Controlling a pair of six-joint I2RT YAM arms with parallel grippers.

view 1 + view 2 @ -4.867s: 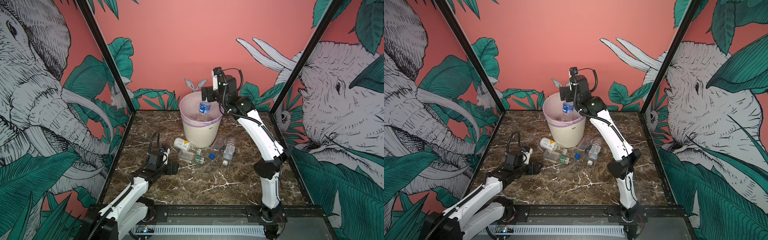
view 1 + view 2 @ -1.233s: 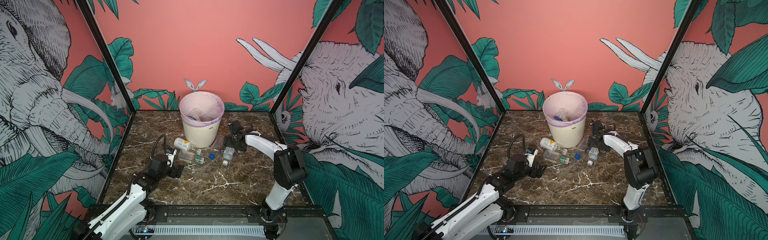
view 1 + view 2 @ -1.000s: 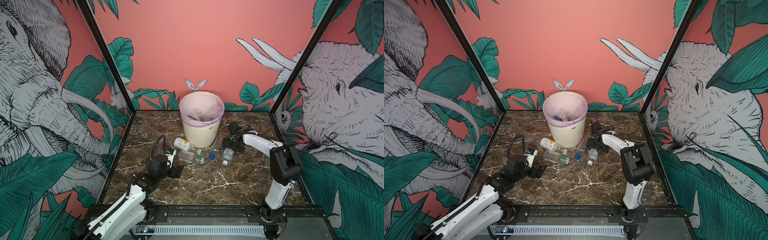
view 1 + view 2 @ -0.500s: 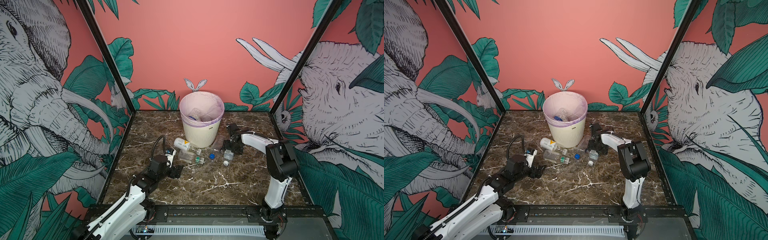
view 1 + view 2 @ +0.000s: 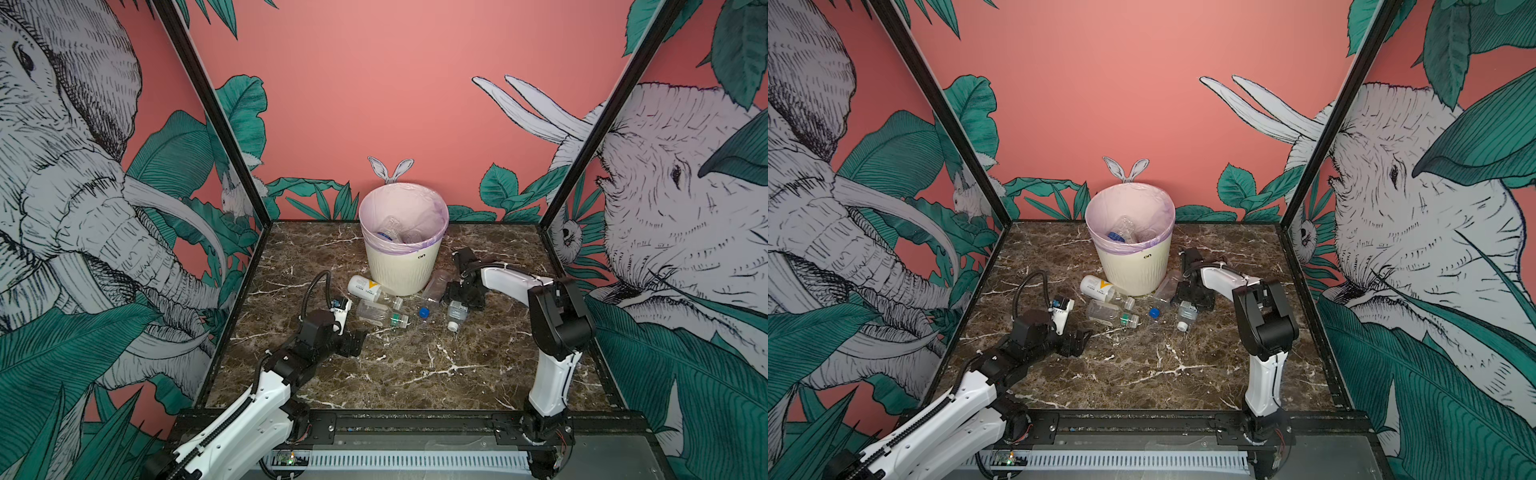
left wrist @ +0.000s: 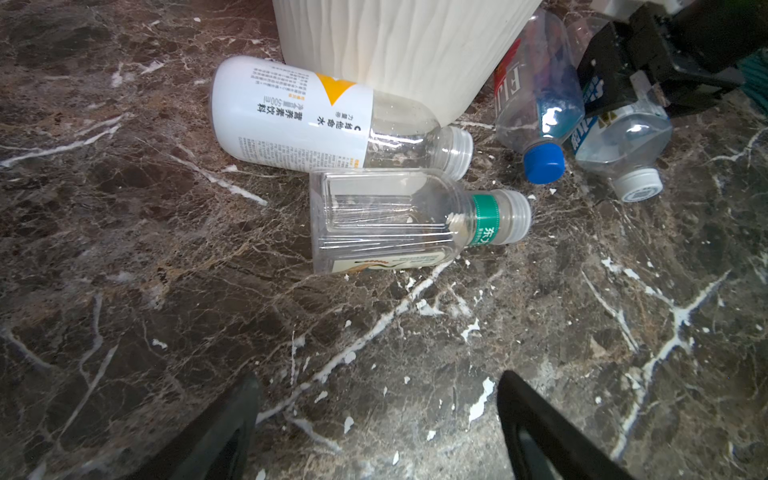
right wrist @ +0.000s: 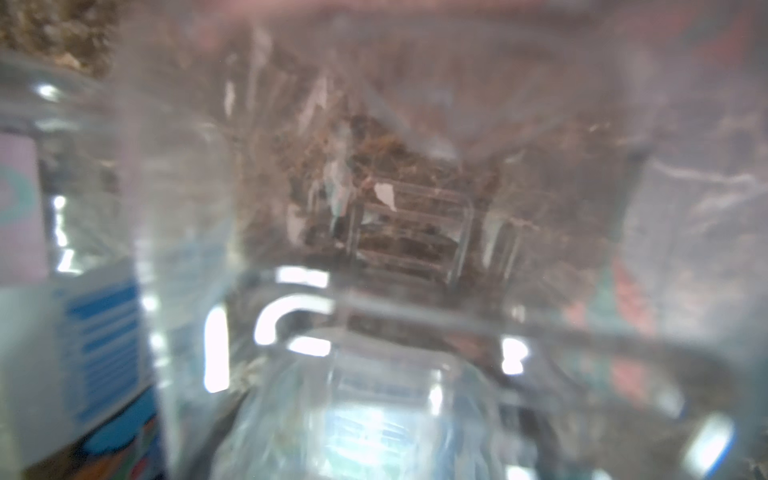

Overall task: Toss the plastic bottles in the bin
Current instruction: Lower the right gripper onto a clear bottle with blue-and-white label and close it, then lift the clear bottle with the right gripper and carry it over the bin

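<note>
- Plastic bottles (image 5: 380, 312) lie on the marble (image 5: 415, 365) just beyond the left gripper (image 5: 360, 341), its jaws spread and empty.
- Yellow-labelled bottle (image 5: 365, 287) touches the bin (image 5: 401, 266) at its foot.
- Right gripper (image 5: 459, 300) straddles the white-capped bottle (image 5: 456, 313); clenched or not, I cannot tell.

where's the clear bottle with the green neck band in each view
In a top view: green-banded bottle lying just in front of the bin.
In a top view: same place, before the bin.
Left wrist: mid-picture, lying close to the bin's ribbed wall.
Right wrist: too blurred to pick it out.
Shared landmark: the bin, seen in all but the right wrist view.
</note>
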